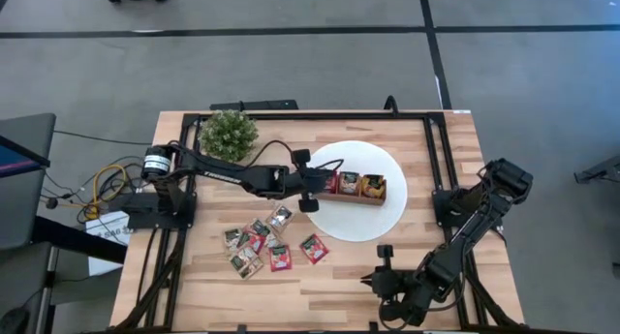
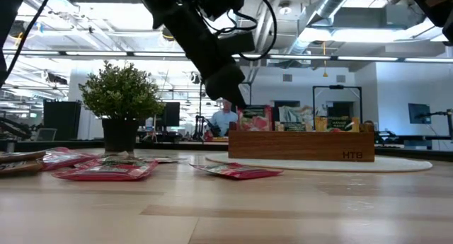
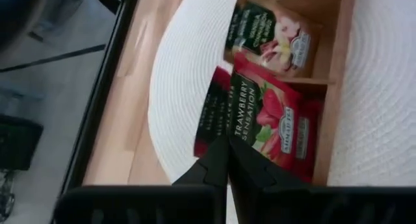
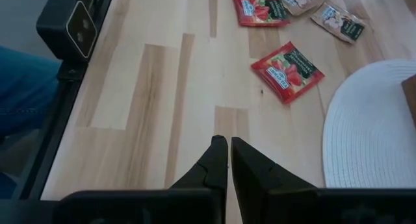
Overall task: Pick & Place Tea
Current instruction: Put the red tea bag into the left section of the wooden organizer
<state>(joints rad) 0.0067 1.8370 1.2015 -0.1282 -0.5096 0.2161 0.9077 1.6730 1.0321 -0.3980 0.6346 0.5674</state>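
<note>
My left gripper [image 1: 323, 186] reaches out over the white plate [image 1: 358, 223] to the left end of the brown three-compartment tray [image 1: 360, 200]. It is shut on a red strawberry tea sachet [image 3: 266, 120], which stands in that end compartment. More sachets stand in the other compartments [image 3: 273, 32]. Several loose sachets, mostly red [image 1: 257, 245], lie flat on the table left of the plate. My right gripper [image 1: 371, 279] is shut and hovers over bare wood near the table's near edge, touching nothing. My left gripper pinches the red sachet between its two fingers at its edge [image 3: 229, 130] on the side away from the tray. The fingers slant down from the table's left. The sachet stands on edge, with its far part inside the tray's end compartment [image 2: 256, 120].
A small potted plant [image 1: 229, 134] stands at the far left, behind my left arm. The tray [image 2: 304, 145] sits across the middle of the plate. One red sachet [image 4: 287, 71] lies just off the plate's near-left edge. A black frame runs along the table's edges.
</note>
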